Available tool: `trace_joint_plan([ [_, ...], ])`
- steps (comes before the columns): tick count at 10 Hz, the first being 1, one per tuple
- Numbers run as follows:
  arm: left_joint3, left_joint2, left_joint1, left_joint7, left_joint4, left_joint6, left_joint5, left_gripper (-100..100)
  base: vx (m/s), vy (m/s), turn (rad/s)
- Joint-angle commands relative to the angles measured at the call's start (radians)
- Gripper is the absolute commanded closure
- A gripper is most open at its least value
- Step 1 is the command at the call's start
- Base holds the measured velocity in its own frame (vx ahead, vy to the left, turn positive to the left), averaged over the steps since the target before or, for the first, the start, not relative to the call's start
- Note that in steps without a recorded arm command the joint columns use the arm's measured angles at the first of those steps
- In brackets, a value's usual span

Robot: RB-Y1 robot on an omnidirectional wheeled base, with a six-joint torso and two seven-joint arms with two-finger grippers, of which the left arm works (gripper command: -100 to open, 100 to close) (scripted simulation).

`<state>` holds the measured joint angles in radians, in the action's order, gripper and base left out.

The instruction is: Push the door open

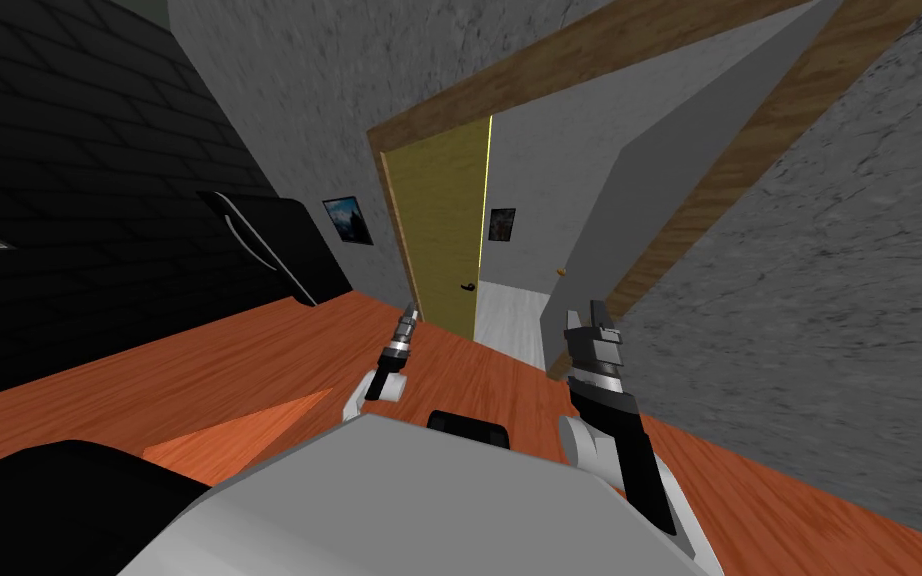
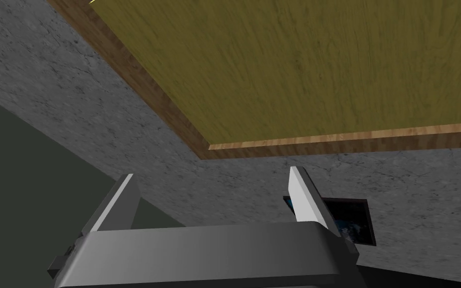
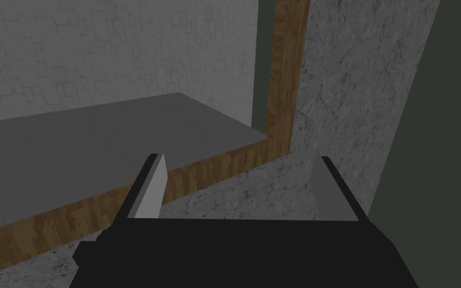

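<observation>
An olive-yellow wooden door with a dark handle stands partly ajar in a brown wooden frame. A gap at its handle edge shows a pale floor beyond. My left gripper is raised in front of the door's lower part, short of it. Seen from the left wrist, that gripper is open and empty and faces the door panel near a frame corner. My right gripper is held before the opening's right side. It is open and empty, facing the frame.
Past the opening stands a grey panel with a small brass knob. Black furniture stands at the left on the orange wooden floor. A picture hangs on the rough grey wall left of the door.
</observation>
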<state>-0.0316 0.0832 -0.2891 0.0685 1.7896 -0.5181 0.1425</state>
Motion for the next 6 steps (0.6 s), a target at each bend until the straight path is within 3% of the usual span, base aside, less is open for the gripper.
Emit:
trace_joint_plan([
  [1, 0.003, 0.003, 0.018, -0.009, -0.041, -0.007, 0.001, -100, 0.089, 0.011, -0.008],
  [6, 0.015, 0.005, 0.07, -0.032, -0.178, -0.04, 0.008, -100, 0.099, 0.014, -0.011],
])
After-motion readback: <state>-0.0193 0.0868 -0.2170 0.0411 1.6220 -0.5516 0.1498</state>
